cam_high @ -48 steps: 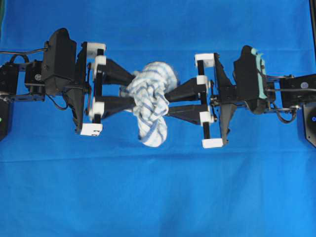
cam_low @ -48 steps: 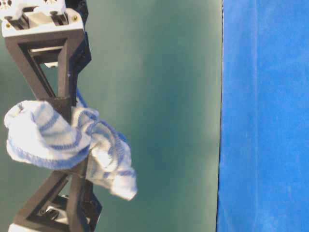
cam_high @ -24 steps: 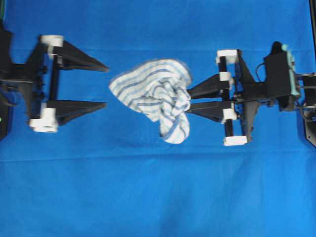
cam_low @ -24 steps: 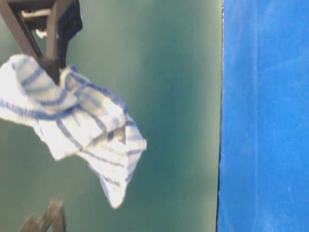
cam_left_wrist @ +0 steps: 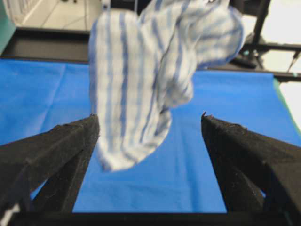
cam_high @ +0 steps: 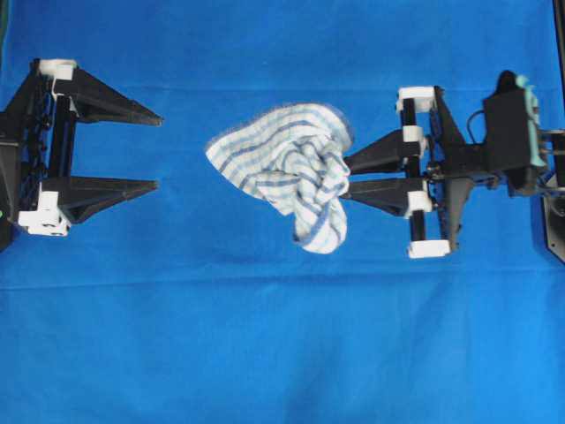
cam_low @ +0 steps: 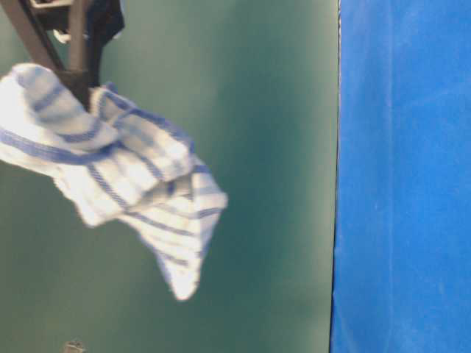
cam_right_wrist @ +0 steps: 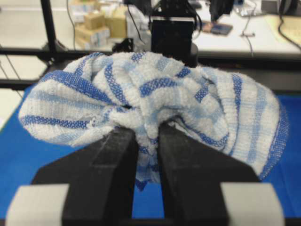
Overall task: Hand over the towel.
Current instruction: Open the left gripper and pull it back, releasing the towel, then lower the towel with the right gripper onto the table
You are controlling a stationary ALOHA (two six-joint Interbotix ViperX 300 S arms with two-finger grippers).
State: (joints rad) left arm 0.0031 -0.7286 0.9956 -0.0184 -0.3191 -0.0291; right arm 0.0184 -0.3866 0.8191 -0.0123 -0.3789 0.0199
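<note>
The towel (cam_high: 287, 168), white with thin blue stripes, hangs bunched in the air above the blue tablecloth. My right gripper (cam_high: 346, 173) is shut on its right side; the cloth is pinched between the two black fingers in the right wrist view (cam_right_wrist: 148, 129). My left gripper (cam_high: 159, 151) is open and empty at the far left, well clear of the towel. In the left wrist view the towel (cam_left_wrist: 141, 80) hangs ahead of the spread fingers (cam_left_wrist: 70, 141). It also shows in the table-level view (cam_low: 118, 169), drooping from the right gripper's fingers (cam_low: 77, 51).
The blue tablecloth (cam_high: 282, 336) covers the whole table under both arms. A dark green wall (cam_low: 272, 147) shows behind the towel in the table-level view. Shelves and boxes (cam_right_wrist: 101, 23) stand beyond the table in the right wrist view.
My left gripper has opened, let go of the towel and drawn back to the left. My right gripper keeps the towel and has shifted slightly right; the cloth has unfolded and droops.
</note>
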